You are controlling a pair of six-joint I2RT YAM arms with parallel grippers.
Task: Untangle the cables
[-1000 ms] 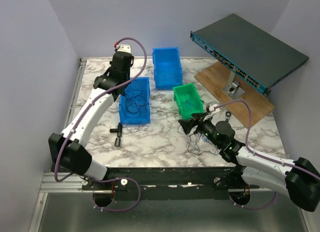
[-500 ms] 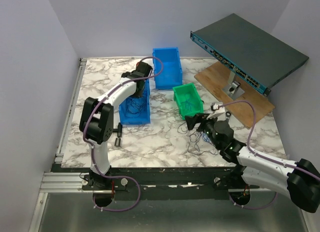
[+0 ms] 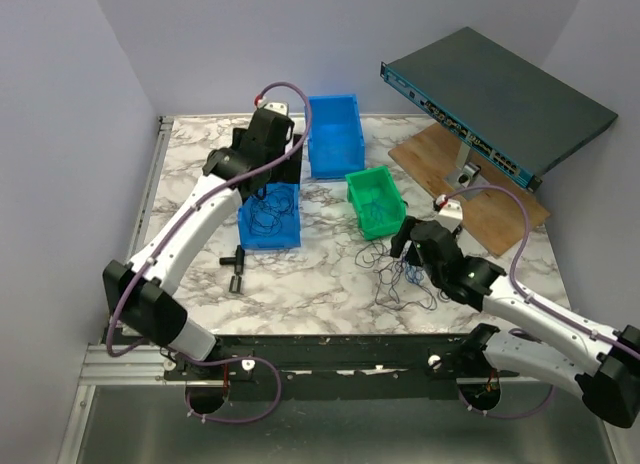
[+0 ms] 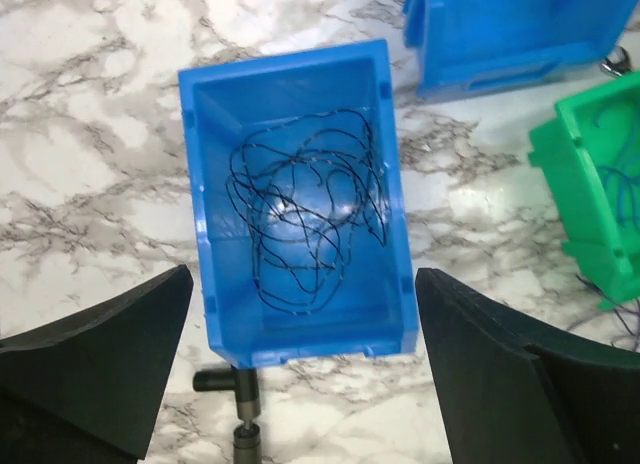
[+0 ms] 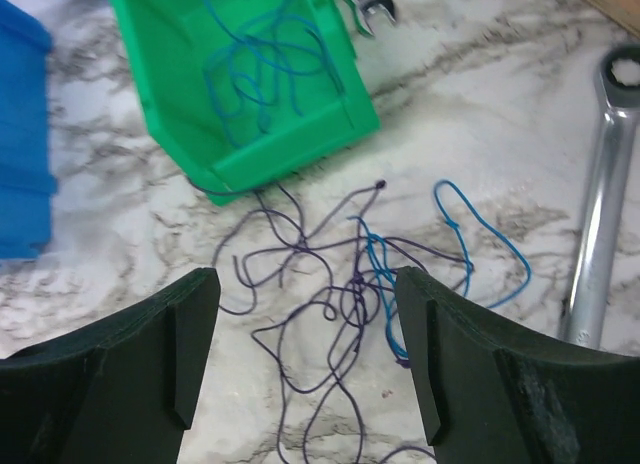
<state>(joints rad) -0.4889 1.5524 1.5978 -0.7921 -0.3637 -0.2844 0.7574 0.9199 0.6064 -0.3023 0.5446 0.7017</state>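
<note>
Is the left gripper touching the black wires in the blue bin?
Apart. Left wrist view: the left gripper hovers open above the blue bin, fingers clear of the black wires inside.

Two blue bins (image 4: 310,342), one green bin (image 5: 290,144), three cable tangles (image 5: 352,289), two wrenches (image 5: 598,224)

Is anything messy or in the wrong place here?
Yes. A knot of purple and blue cables sprawls on the table in front of the green bin, not inside a bin like the others. A wrench lies beside it.
</note>
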